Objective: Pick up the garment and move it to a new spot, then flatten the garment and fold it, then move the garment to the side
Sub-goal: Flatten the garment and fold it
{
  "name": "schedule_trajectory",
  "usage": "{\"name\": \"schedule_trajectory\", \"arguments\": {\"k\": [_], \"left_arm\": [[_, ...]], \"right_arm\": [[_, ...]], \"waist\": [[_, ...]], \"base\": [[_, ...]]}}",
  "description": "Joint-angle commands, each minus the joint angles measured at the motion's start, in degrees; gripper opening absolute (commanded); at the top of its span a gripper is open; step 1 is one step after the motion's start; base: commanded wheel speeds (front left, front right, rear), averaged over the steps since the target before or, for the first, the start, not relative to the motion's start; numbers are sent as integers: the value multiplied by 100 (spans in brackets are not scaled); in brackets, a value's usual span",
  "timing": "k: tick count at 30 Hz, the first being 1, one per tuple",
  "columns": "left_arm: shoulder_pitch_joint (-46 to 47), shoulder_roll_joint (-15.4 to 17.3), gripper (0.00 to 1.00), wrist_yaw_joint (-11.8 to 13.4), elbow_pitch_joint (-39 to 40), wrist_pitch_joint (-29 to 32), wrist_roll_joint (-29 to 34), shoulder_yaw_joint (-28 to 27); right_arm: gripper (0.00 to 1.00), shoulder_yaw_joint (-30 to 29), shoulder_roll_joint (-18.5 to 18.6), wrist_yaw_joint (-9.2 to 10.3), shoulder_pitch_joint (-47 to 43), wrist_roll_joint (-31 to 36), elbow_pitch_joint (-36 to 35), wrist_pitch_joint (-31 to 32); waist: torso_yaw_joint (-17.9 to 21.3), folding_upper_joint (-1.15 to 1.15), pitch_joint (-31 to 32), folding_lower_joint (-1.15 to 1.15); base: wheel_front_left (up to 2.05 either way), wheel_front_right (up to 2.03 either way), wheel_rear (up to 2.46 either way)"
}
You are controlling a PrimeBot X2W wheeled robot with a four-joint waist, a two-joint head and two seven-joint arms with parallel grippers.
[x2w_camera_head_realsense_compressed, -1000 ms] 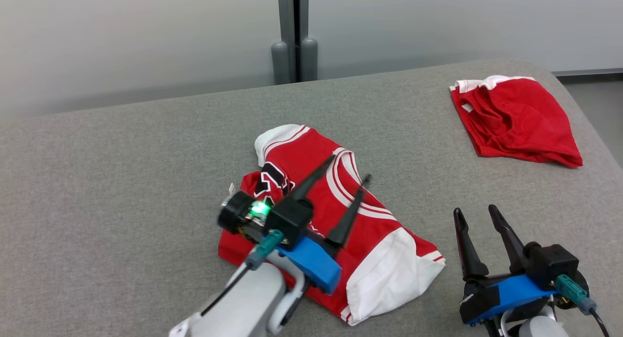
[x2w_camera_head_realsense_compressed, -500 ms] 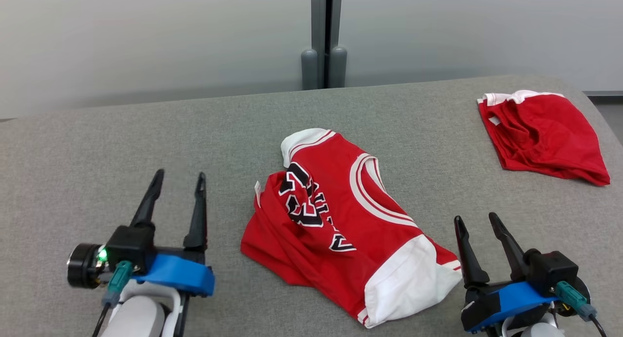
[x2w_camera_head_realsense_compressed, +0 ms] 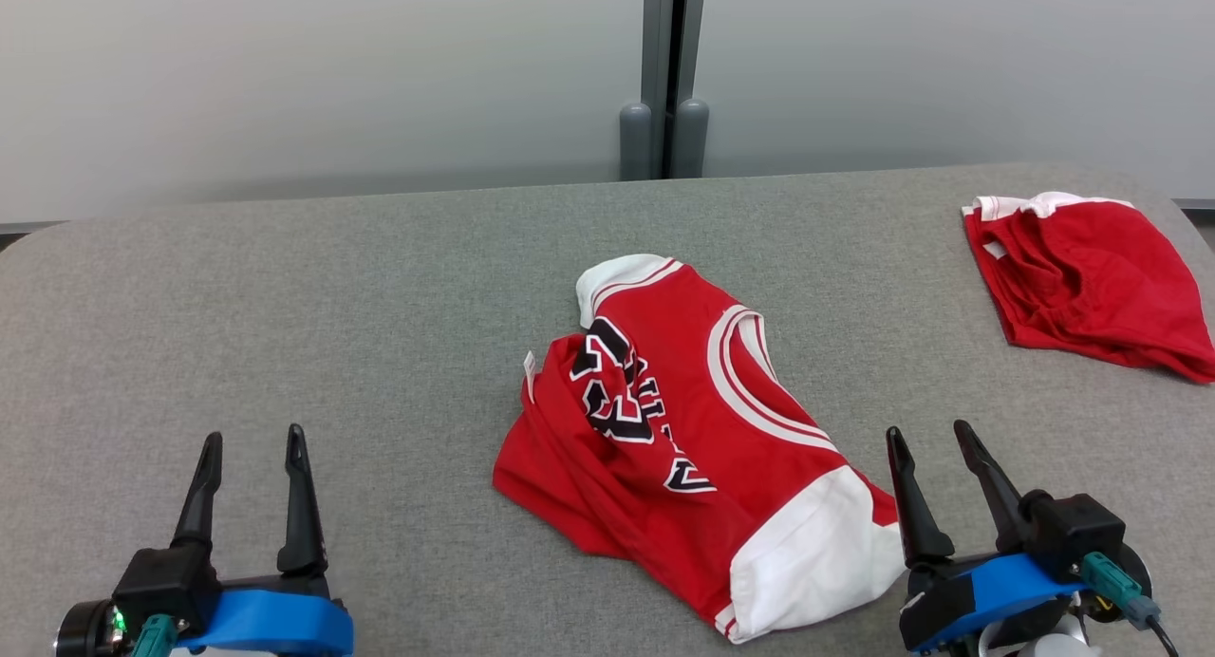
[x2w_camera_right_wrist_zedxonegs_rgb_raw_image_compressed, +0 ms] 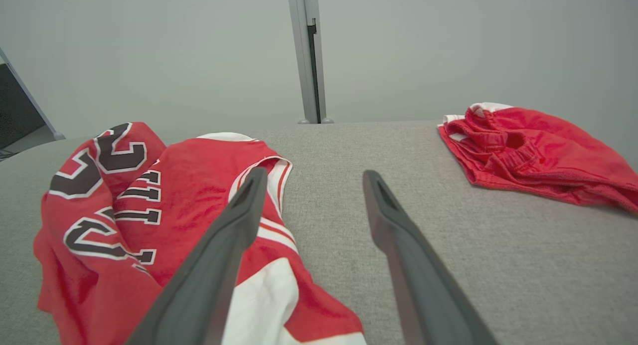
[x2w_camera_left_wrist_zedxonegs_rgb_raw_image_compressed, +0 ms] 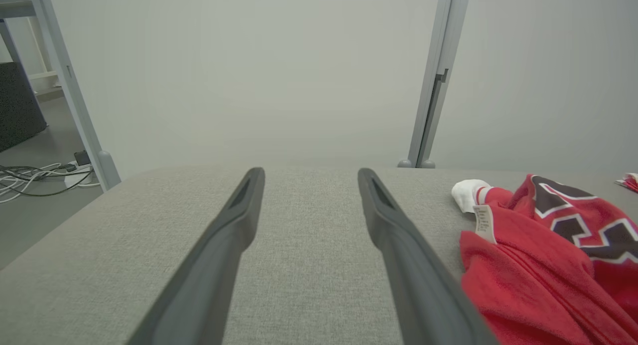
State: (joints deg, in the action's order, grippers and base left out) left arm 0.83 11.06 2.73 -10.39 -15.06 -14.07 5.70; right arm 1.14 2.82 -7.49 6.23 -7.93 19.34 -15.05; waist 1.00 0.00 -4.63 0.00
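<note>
The left gripper (x2w_camera_head_realsense_compressed: 254, 434) sits at the lower left of the head view, its two long dark fingers (x2w_camera_head_realsense_compressed: 302, 505) spread well apart with nothing between them, pointing up the picture over bare cloth. The right gripper (x2w_camera_head_realsense_compressed: 926, 429) sits at the lower right with its fingers spread wide and empty. Its inner finger is just beside the white panel at the near end of the crumpled red jersey with white trim and black lettering (x2w_camera_head_realsense_compressed: 683, 429); whether the two touch cannot be told. The red jersey lies near the middle of the grey woven fabric table top (x2w_camera_head_realsense_compressed: 332, 306), between the two grippers and much closer to the right one. It runs slantwise, with a white rounded end at the far side and the broad white panel towards the robot. Its left half is bunched and folded over itself so that the lettering is creased, and a small white label (x2w_camera_head_realsense_compressed: 530, 361) sticks out at that edge. Well apart from it, at the far right corner of the table top, lies a rumpled red cloth piece with a white band (x2w_camera_head_realsense_compressed: 1092, 277). Behind the table top stands a pale grey partition wall (x2w_camera_head_realsense_compressed: 285, 68), split by a grey upright post (x2w_camera_head_realsense_compressed: 664, 68) with two rounded feet. In the left wrist view, loose cables (x2w_camera_left_wrist_zedxonegs_rgb_raw_image_compressed: 30, 178) lie on the floor beyond the table's edge.
</note>
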Motion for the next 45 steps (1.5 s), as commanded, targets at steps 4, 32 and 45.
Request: {"name": "schedule_trajectory", "arguments": {"k": [4, 32, 45], "left_arm": [[-212, -208, 100, -178, -32, -14, 181, -365], [-112, -776, 100, -730, -125, -14, 875, -997], [-4, -815, 100, -771, -156, -14, 916, -923]], "right_arm": [[100, -17, 14, -1, -100, 50, 12, -17], [100, 549, 122, -1, 1018, 535, 756, 182], [100, 1202, 376, -1, 2330, 257, 3213, 927]], "waist": [[-28, 0, 28, 0], [-141, 0, 15, 0], [-475, 0, -117, 0]], "base": [[0, 0, 0], [0, 0, 0], [0, 0, 0]]}}
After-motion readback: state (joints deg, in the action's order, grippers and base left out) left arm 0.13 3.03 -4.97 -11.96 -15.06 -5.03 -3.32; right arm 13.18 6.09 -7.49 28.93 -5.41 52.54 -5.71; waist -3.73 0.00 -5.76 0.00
